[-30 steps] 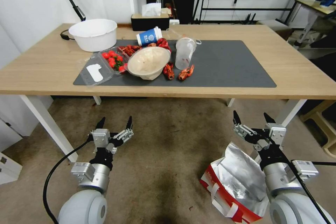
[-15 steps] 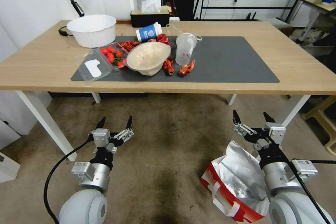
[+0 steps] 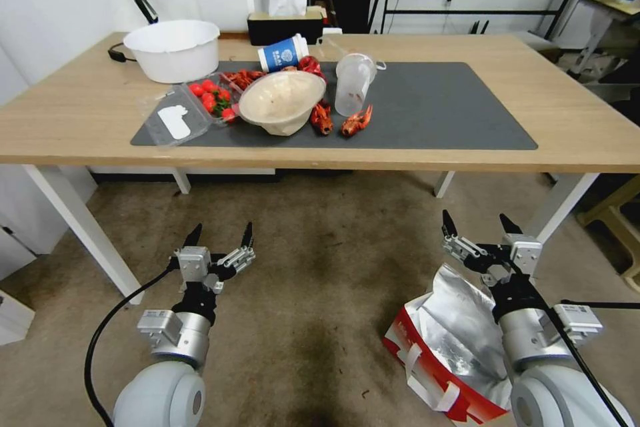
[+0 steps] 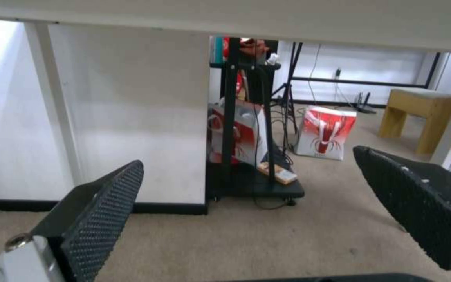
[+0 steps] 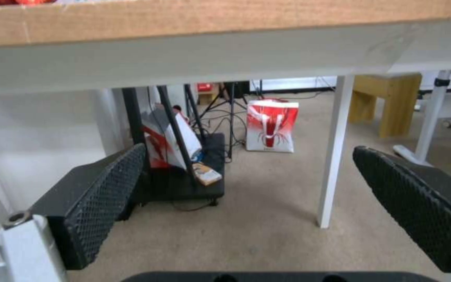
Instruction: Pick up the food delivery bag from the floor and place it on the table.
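Head view — food delivery bag on floor, beneath open right gripper.

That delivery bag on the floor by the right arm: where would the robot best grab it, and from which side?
Probably by a white strap handle on the food delivery bag, coming down from above with the right gripper, whose fingers are open over it. The bag leans with its foil mouth gaping upward, and the crumpled foil looks less firm than the straps along the red side.
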